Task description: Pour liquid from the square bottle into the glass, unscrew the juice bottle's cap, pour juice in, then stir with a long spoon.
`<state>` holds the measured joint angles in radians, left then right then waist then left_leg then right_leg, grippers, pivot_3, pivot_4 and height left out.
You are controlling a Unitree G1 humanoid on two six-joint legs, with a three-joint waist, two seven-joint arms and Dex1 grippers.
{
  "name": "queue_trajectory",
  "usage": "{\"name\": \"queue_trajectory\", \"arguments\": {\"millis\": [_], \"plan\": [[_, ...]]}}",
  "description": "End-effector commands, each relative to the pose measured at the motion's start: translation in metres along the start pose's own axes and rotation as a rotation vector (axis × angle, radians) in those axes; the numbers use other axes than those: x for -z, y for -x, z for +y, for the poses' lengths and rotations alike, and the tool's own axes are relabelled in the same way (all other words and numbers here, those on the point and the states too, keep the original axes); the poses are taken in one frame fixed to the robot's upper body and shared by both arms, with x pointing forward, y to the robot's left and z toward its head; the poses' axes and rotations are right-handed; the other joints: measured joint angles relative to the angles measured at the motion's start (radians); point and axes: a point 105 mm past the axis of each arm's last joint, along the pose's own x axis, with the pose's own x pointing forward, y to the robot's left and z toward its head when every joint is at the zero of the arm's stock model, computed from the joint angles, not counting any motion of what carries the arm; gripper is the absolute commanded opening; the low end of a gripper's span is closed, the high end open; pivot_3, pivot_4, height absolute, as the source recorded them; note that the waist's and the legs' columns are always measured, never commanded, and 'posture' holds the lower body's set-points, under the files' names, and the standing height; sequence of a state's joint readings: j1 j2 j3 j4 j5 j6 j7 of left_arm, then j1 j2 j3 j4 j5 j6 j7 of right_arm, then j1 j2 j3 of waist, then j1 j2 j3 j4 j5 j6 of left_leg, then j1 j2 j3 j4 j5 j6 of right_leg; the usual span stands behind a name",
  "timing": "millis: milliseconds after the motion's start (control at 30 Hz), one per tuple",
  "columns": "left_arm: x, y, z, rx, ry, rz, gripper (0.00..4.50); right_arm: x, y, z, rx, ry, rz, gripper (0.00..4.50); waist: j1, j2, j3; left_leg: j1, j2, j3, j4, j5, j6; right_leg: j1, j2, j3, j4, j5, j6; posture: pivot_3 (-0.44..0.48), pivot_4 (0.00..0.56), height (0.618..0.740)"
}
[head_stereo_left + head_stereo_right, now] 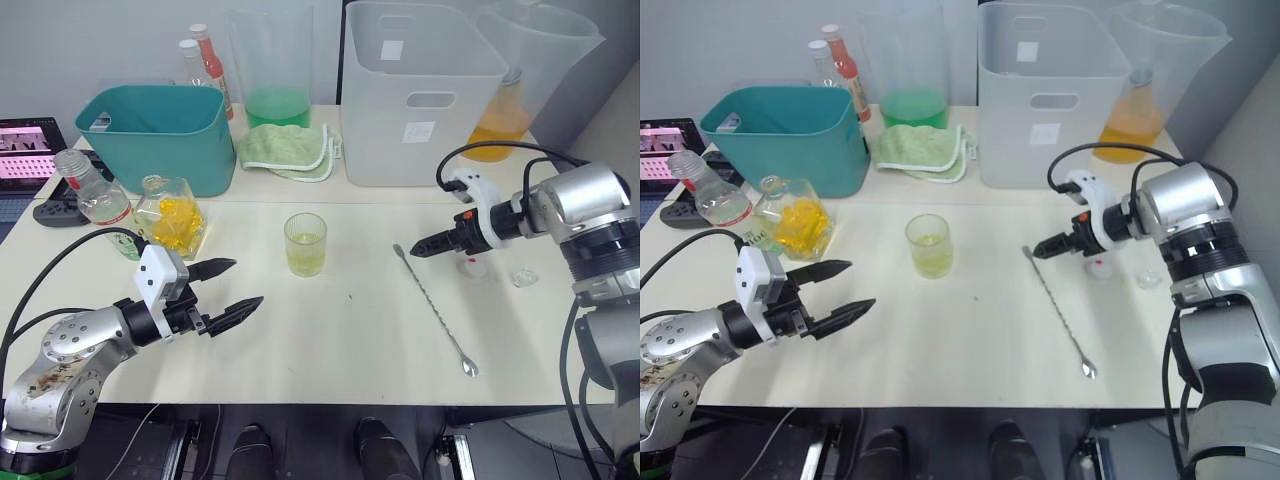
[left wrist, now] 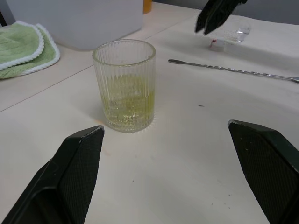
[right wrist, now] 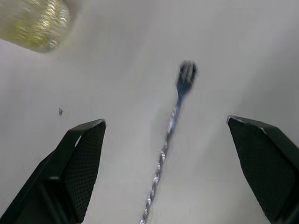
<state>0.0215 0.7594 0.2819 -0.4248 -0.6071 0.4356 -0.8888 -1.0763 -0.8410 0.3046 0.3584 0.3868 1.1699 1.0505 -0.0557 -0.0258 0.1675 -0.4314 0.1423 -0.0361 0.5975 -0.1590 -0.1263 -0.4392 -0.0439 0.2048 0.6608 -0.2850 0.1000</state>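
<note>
Glass (image 1: pixel 305 244): ribbed clear tumbler at mid-table, pale yellow-green liquid in its lower part.
Progress: both pours look done; stirring is left, as I judge it.
Long spoon (image 1: pixel 436 309): thin twisted metal stem lying flat, right of the glass, untouched.
Right gripper (image 3: pixel 166 140): above the spoon's upper end, fingers spread wide, empty.
Left gripper (image 1: pixel 232 290): near the glass, fingers apart, empty.
Juice bottle (image 1: pixel 95 198): uncapped, standing beside the square bottle (image 1: pixel 172 214), clear plastic, nearly empty.
Cap (image 1: pixel 470 266): white, by the right gripper.
</note>
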Motion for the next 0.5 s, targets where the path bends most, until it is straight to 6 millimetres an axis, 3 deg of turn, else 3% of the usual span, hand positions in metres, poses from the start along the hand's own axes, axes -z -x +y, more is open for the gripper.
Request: {"name": "queue_trajectory", "arguments": {"millis": [33, 100, 200, 300, 367, 433, 500], "plan": [[0.001, 0.014, 0.015, -0.05, -0.054, 0.029, 4.5, -0.038, 0.038, 0.017, -0.024, 0.239, -0.278, 4.48, 0.003, 0.0, 0.0, 0.0, 0.0, 0.0, 0.0, 0.0, 0.0, 0.0, 0.0, 0.0, 0.0, 0.0, 0.0, 0.0, 0.15, 0.717], [-0.001, 0.018, 0.025, -0.084, -0.052, 0.015, 4.5, -0.048, 0.058, 0.025, -0.052, 0.262, -0.441, 4.48, 0.01, 0.0, 0.0, 0.0, 0.0, 0.0, 0.0, 0.0, 0.0, 0.0, 0.0, 0.0, -0.001, 0.0, 0.0, 0.0, 0.15, 0.717], [0.001, 0.029, 0.04, -0.109, -0.022, 0.022, 4.5, -0.044, 0.073, 0.023, 0.025, 0.336, -0.591, 4.48, 0.015, 0.0, 0.0, 0.0, 0.0, 0.0, 0.001, 0.0, 0.0, 0.001, 0.0, 0.0, 0.0, 0.0, 0.0, 0.0, 0.15, 0.717], [0.002, 0.049, 0.062, -0.168, -0.015, 0.072, 4.5, -0.021, 0.087, 0.012, 0.123, 0.345, -0.658, 4.48, 0.019, -0.002, 0.0, 0.0, 0.0, 0.0, 0.001, 0.0, 0.0, 0.002, 0.0, 0.0, -0.001, 0.0, 0.0, 0.0, 0.15, 0.717], [0.005, 0.057, 0.067, -0.179, -0.013, 0.107, 4.5, -0.003, 0.093, 0.013, 0.061, 0.344, -0.671, 4.48, 0.019, -0.002, 0.0, 0.0, 0.0, 0.0, 0.001, 0.0, 0.0, 0.002, 0.0, 0.0, -0.001, 0.0, 0.0, 0.0, 0.15, 0.717], [0.026, 0.076, 0.092, -0.319, -0.072, 0.245, 4.5, 0.043, 0.098, -0.007, 0.122, 0.299, -0.589, 4.48, 0.022, -0.002, 0.0, 0.0, 0.0, 0.0, 0.001, 0.0, 0.0, 0.002, -0.001, 0.0, -0.001, 0.0, 0.0, 0.0, 0.15, 0.717], [0.038, 0.086, 0.104, -0.381, -0.096, 0.315, 4.5, 0.064, 0.101, -0.015, 0.153, 0.277, -0.556, 4.48, 0.019, -0.002, 0.0, 0.004, 0.0, 0.001, 0.0, 0.0, 0.0, 0.004, -0.001, 0.0, -0.001, -0.001, 0.0, 0.0, 0.15, 0.717]]}}
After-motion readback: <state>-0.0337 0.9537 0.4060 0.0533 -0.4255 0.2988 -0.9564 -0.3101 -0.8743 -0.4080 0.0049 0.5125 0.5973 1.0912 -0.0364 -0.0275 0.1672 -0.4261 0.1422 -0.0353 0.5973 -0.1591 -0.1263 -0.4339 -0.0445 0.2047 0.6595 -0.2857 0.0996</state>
